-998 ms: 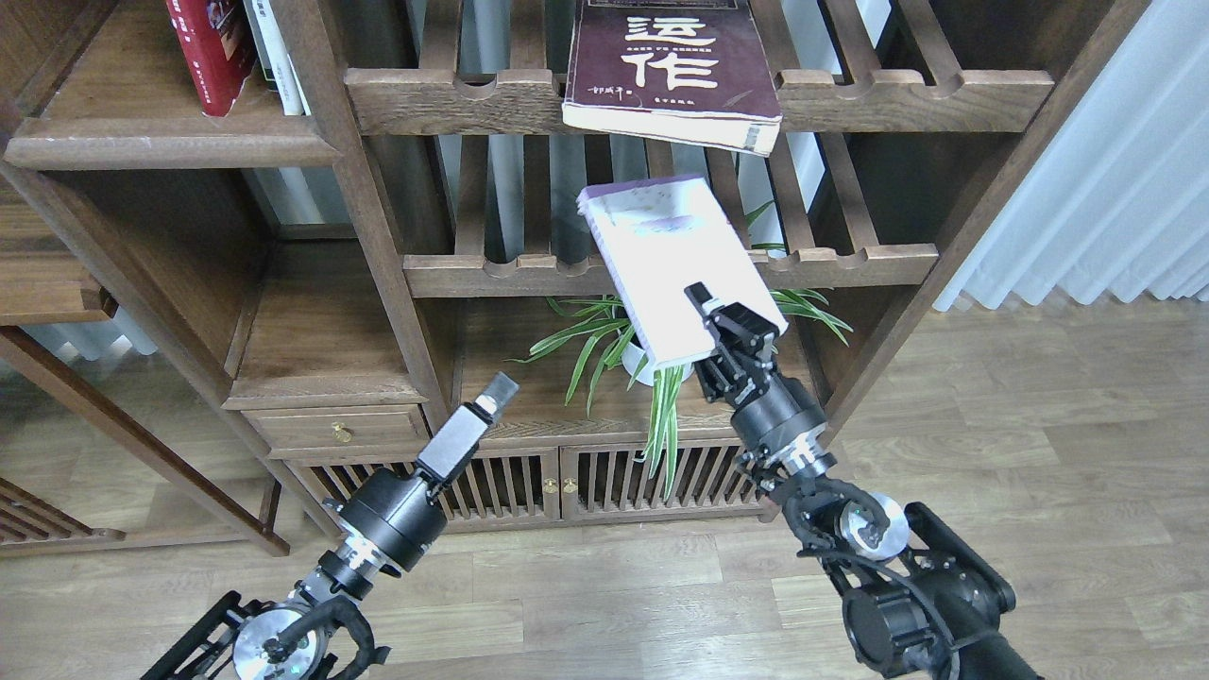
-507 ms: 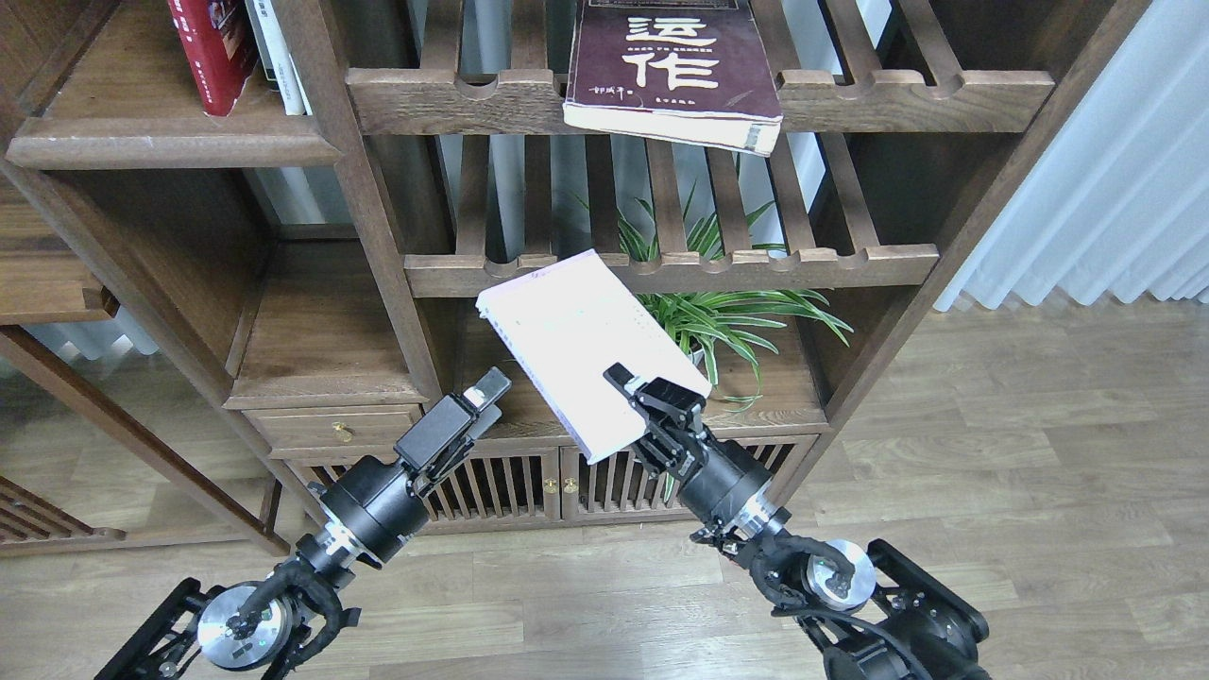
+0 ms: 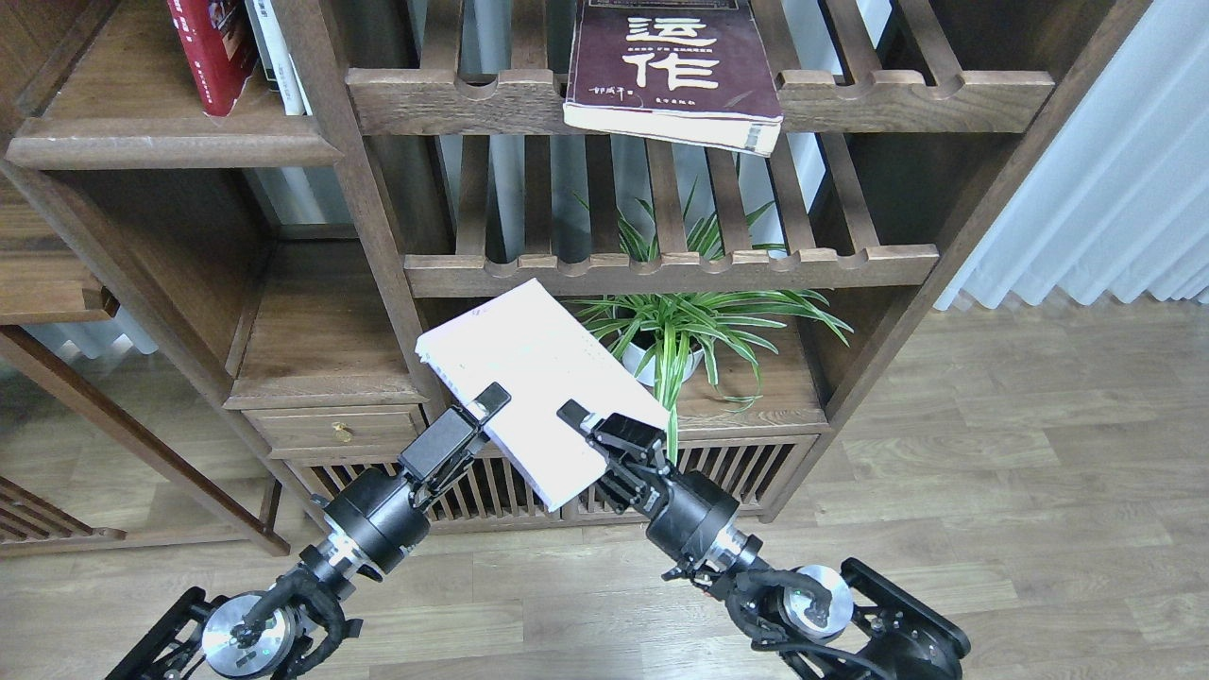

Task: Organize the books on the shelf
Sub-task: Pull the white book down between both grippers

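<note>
The pale white-lavender book [image 3: 534, 378] hangs tilted in front of the lower bookcase, with my right gripper [image 3: 590, 430] shut on its lower right edge. My left gripper [image 3: 484, 408] reaches up from the lower left, and its tip touches the book's lower left edge; its fingers cannot be told apart. A red book [image 3: 210, 52] stands on the solid dark-brown shelf [image 3: 170, 142] at the upper left. The maroon book [image 3: 671, 66] with white characters lies flat on the upper slatted rack, overhanging its front rail.
Thin white-spined books [image 3: 279, 57] stand beside the red book. A potted spider plant [image 3: 685, 331] sits on the low board behind the held book. A second slatted rack [image 3: 661, 269] crosses the middle. A small drawer [image 3: 335, 425] is at left, pale curtains [image 3: 1115, 189] at right.
My right gripper has carried the pale book down and left, away from the middle rack. The left gripper's tip now meets the book's edge, and the plant is uncovered.
</note>
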